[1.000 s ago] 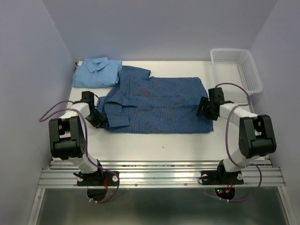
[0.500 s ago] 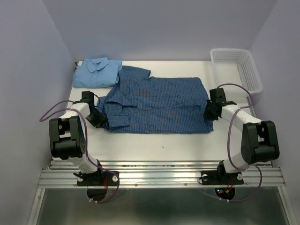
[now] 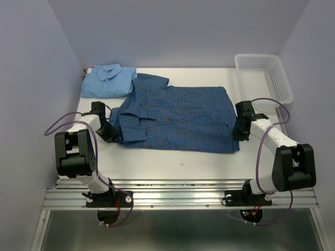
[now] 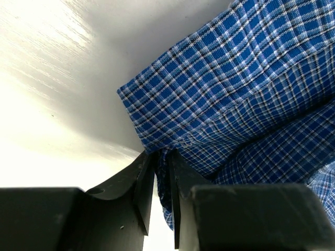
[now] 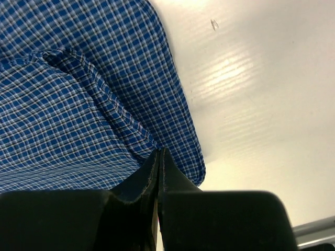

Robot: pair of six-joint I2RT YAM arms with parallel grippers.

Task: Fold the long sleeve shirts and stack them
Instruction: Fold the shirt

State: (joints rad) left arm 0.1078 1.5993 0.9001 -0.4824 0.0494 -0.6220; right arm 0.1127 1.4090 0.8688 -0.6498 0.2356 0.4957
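Observation:
The dark blue checked shirt (image 3: pixel 178 117) lies spread across the middle of the table, collar to the left. The light sky blue shirt (image 3: pixel 107 81) lies folded at the back left, partly under the dark one's collar. My left gripper (image 3: pixel 111 133) sits at the dark shirt's near left edge, shut on a fold of checked cloth (image 4: pixel 235 94) pinched between its fingers (image 4: pixel 163 154). My right gripper (image 3: pixel 236 133) is at the near right corner. Its jaws (image 5: pixel 159 151) are pressed tight together on the hem of the checked cloth (image 5: pixel 78 78).
A white mesh basket (image 3: pixel 264 76) stands at the back right, close behind the right arm. Bare white table (image 3: pixel 172 159) runs along the front. Purple walls close in on the left, back and right.
My right gripper has closed on the shirt's edge and moved toward the near right, drawing that corner out with it. The left gripper has held still.

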